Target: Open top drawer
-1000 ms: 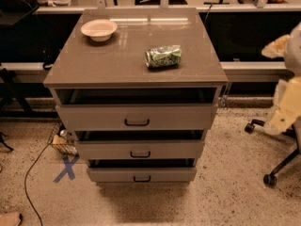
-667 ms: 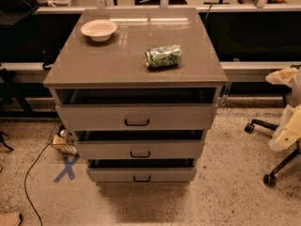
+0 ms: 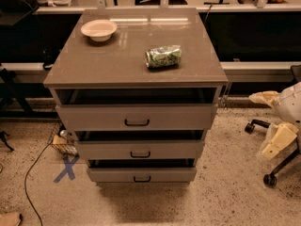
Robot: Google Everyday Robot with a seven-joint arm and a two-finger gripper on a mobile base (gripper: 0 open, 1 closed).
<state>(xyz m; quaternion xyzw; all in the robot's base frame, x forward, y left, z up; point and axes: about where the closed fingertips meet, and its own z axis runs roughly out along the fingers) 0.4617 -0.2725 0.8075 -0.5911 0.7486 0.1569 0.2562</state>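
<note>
The grey cabinet [image 3: 136,65] stands at centre with three drawers. The top drawer [image 3: 94,118] has the widest, tallest front and a black bar handle [image 3: 137,122] at its centre. A dark gap shows above its front, under the cabinet top. My gripper [image 3: 271,121] is at the far right, low, about level with the drawers and well apart from the handle. Its two cream fingers [image 3: 278,140] stand apart and hold nothing.
A white bowl [image 3: 99,29] and a green drink can lie on the cabinet top. The two narrower drawers [image 3: 140,149] sit below. An office chair base [image 3: 270,178] stands by the gripper. A blue X mark [image 3: 67,168] and a cable are on the floor at left.
My arm at the right edge has moved downward and a little inward. The drawers, bowl and can have not moved.
</note>
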